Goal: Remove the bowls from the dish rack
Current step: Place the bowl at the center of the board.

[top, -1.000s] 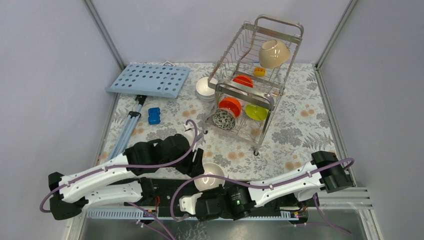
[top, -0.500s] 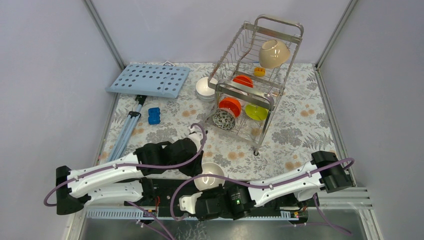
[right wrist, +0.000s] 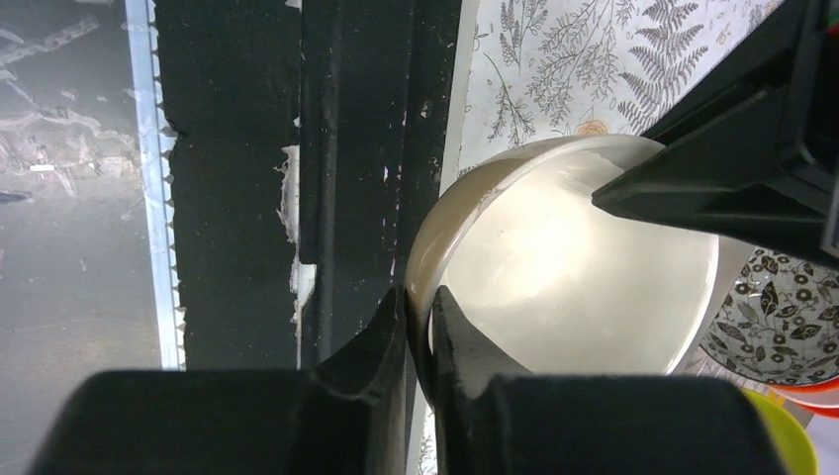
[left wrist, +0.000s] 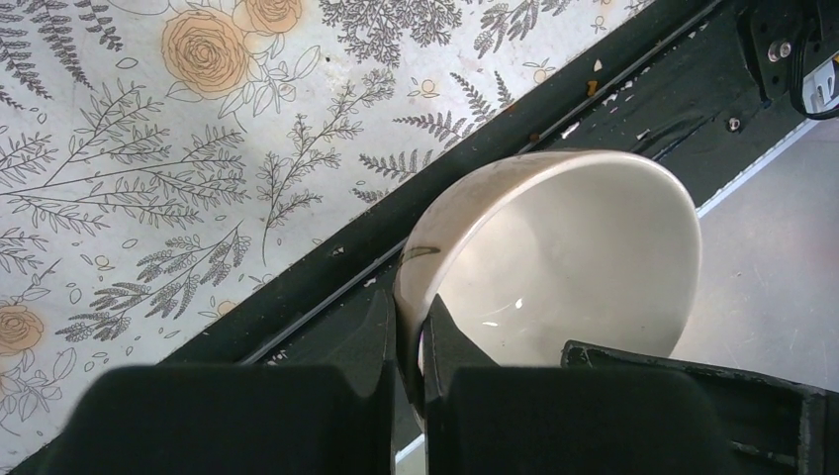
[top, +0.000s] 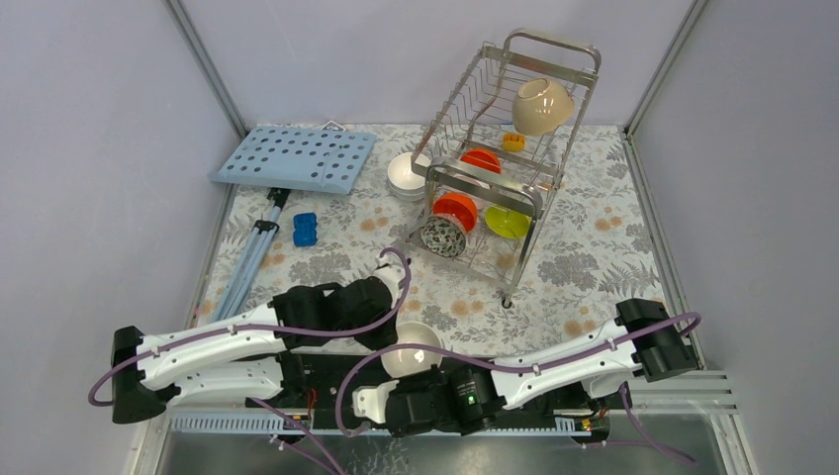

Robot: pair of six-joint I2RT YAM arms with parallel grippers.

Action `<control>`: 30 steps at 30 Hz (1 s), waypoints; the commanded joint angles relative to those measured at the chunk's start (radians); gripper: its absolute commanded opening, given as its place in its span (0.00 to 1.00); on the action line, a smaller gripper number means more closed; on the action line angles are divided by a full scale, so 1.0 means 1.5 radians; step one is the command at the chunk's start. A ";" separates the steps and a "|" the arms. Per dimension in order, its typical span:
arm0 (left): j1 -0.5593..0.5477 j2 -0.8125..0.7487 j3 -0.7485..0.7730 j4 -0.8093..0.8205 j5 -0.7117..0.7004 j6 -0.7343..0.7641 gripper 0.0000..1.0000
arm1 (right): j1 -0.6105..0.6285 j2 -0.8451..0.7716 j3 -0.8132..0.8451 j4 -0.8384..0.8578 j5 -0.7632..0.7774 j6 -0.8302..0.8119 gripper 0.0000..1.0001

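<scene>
**Cream bowl**, well in front of the dish rack, on the arms' side. Over the last second the left arm has lowered and closed on the rim while the bowl has barely moved, which suggests a handover. The left gripper and right gripper each pinch its rim, jaws nearly closed. The mouth faces upward; being round, it has no long axis. A beige bowl is still on the rack's top tier.
</scene>
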 commanded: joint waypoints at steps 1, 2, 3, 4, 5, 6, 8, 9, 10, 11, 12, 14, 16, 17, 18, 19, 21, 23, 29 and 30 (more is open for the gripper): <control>0.006 -0.036 -0.013 0.043 -0.040 -0.047 0.00 | 0.004 -0.030 0.018 0.041 0.052 0.061 0.20; 0.005 -0.041 -0.016 0.049 -0.044 -0.053 0.00 | 0.004 -0.030 0.016 0.046 0.051 0.068 0.25; 0.005 -0.049 -0.018 0.056 -0.044 -0.057 0.00 | 0.004 -0.032 0.014 0.052 0.048 0.076 0.32; 0.005 -0.056 -0.022 0.064 -0.045 -0.062 0.00 | 0.003 -0.034 0.012 0.057 0.046 0.083 0.37; 0.005 -0.062 -0.026 0.073 -0.046 -0.068 0.00 | 0.004 -0.036 0.009 0.062 0.043 0.090 0.41; 0.006 -0.067 -0.029 0.080 -0.046 -0.072 0.00 | 0.004 -0.039 0.008 0.066 0.042 0.096 0.45; 0.006 -0.071 -0.033 0.092 -0.047 -0.081 0.00 | 0.003 -0.046 0.004 0.074 0.038 0.108 0.51; 0.006 -0.070 -0.033 0.095 -0.049 -0.086 0.00 | 0.004 -0.050 0.003 0.077 0.036 0.114 0.55; 0.006 -0.070 -0.032 0.098 -0.054 -0.090 0.00 | 0.004 -0.055 0.003 0.081 0.036 0.121 0.59; 0.006 -0.071 -0.031 0.099 -0.060 -0.095 0.00 | 0.004 -0.061 0.005 0.083 0.033 0.125 0.64; 0.006 -0.071 -0.030 0.098 -0.070 -0.099 0.00 | 0.003 -0.068 0.008 0.084 0.032 0.140 0.70; 0.006 -0.078 -0.023 0.087 -0.097 -0.107 0.00 | 0.004 -0.085 0.018 0.085 0.030 0.167 0.87; 0.007 -0.086 -0.007 0.067 -0.137 -0.115 0.00 | 0.003 -0.113 0.022 0.096 0.033 0.195 0.99; 0.008 -0.092 0.001 0.055 -0.160 -0.119 0.00 | 0.003 -0.127 0.020 0.105 0.036 0.210 1.00; 0.010 -0.097 0.009 0.044 -0.184 -0.122 0.00 | 0.003 -0.139 0.019 0.112 0.041 0.227 1.00; 0.011 -0.106 0.015 0.035 -0.205 -0.123 0.00 | 0.004 -0.152 0.016 0.118 0.052 0.245 1.00; 0.016 -0.124 0.026 0.021 -0.243 -0.125 0.00 | 0.004 -0.179 -0.006 0.138 0.090 0.289 1.00; 0.027 -0.138 0.038 0.003 -0.276 -0.125 0.00 | 0.004 -0.216 -0.044 0.171 0.124 0.331 1.00; 0.103 -0.123 0.062 -0.010 -0.323 -0.117 0.00 | 0.004 -0.304 -0.160 0.276 0.181 0.407 1.00; 0.121 -0.115 0.061 -0.004 -0.325 -0.112 0.00 | 0.004 -0.304 -0.164 0.269 0.202 0.427 1.00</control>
